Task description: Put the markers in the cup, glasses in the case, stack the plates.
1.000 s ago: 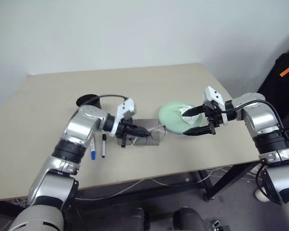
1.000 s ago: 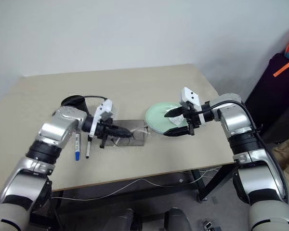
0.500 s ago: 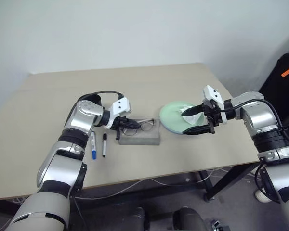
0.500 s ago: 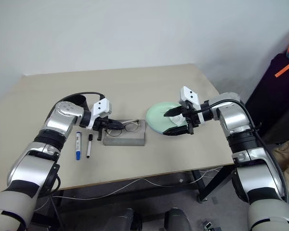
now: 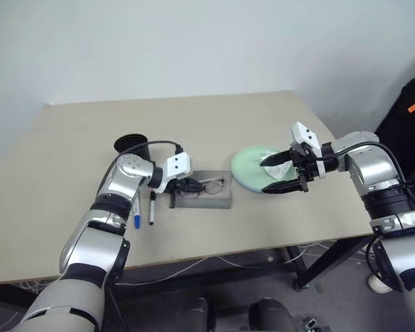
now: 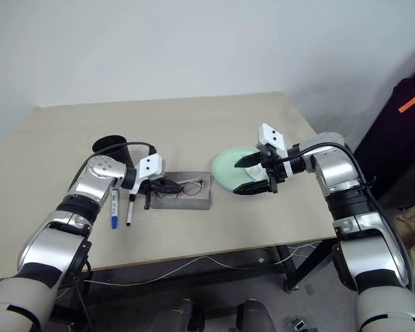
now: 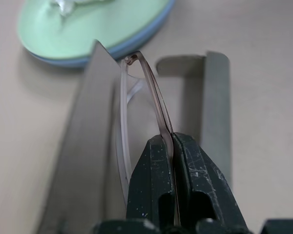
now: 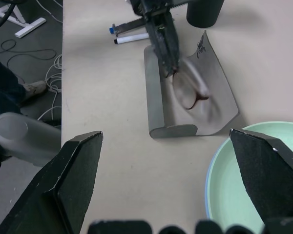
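My left gripper (image 5: 187,185) is shut on one arm of the glasses (image 5: 209,184), holding them low over the open grey case (image 5: 218,200). In the left wrist view its fingertips (image 7: 154,151) pinch the thin arm of the glasses (image 7: 154,95) between the case's two halves. The black cup (image 5: 131,146) stands behind that arm. The markers lie left of the case, blue-capped (image 5: 136,211) and black-capped (image 5: 151,208). The plates are stacked to the right, mint green (image 5: 247,164) on light blue (image 7: 136,45). My right gripper (image 5: 277,174) hovers wide open over them, holding nothing.
A crumpled white tissue (image 6: 254,173) lies on the green plate under my right gripper. A black cable (image 5: 159,143) loops along my left arm beside the cup. Bare tabletop (image 5: 207,121) stretches behind the objects. The table's right edge (image 5: 332,138) is near my right arm.
My left gripper has sunk with the glasses toward the open case and its wrist has rolled. The left elbow shifted inward. The right arm has not moved.
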Motion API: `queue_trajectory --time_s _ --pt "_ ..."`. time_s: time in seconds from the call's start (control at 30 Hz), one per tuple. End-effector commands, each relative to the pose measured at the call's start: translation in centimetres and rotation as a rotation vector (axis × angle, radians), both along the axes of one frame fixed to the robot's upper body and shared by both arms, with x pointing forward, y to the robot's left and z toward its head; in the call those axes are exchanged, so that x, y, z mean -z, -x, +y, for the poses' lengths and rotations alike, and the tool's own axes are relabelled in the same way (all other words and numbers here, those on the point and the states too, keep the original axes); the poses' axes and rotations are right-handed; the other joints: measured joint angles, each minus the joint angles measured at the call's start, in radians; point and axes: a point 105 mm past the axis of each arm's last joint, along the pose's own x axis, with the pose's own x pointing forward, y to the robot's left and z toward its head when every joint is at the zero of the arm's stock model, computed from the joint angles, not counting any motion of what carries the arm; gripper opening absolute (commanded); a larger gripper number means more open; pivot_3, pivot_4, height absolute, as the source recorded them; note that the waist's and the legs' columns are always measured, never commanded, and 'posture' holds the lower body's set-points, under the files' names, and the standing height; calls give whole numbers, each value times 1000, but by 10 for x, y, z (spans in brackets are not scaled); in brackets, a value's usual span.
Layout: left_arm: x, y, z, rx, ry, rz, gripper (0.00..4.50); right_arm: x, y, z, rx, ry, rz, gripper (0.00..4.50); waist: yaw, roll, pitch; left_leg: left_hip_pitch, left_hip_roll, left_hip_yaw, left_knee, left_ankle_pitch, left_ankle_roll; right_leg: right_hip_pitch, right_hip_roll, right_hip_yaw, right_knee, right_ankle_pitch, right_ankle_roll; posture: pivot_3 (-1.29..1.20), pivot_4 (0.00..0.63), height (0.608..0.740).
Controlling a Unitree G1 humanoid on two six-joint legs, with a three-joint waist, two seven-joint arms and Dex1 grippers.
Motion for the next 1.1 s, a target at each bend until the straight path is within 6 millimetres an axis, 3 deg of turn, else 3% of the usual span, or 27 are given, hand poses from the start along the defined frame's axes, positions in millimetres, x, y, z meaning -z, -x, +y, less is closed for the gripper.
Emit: queue_trajectory --time_s 0.03,0.47,0.7,1.07,1.1 --pt "-11 5 -2 59 16 -2 19 -13 0 3 -12 -23 -45 4500 1 0 0 0 0 0 0 0 0 0 0 0 0 0 0 0 0 739" --pt "-30 15 0 92 81 168 19 -10 -1 4 -9 -16 -47 4500 0 0 0 0 0 0 0 0 0 0 0 0 0 0 0 0 0 739" --pt "-27 23 2 103 58 251 19 -10 -1 4 -7 -14 -49 4500 0 0 0 0 0 0 0 0 0 0 0 0 0 0 0 0 0 739" --pt "-18 18 1 71 43 179 19 -10 -2 4 -1 -17 -51 4500 1 0 0 0 0 0 0 0 0 0 0 0 0 0 0 0 0 739" --pt "-18 18 0 70 43 177 230 -10 -3 4 -1 -17 -52 4500 0 0 0 0 0 0 0 0 0 0 0 0 0 0 0 0 0 739"
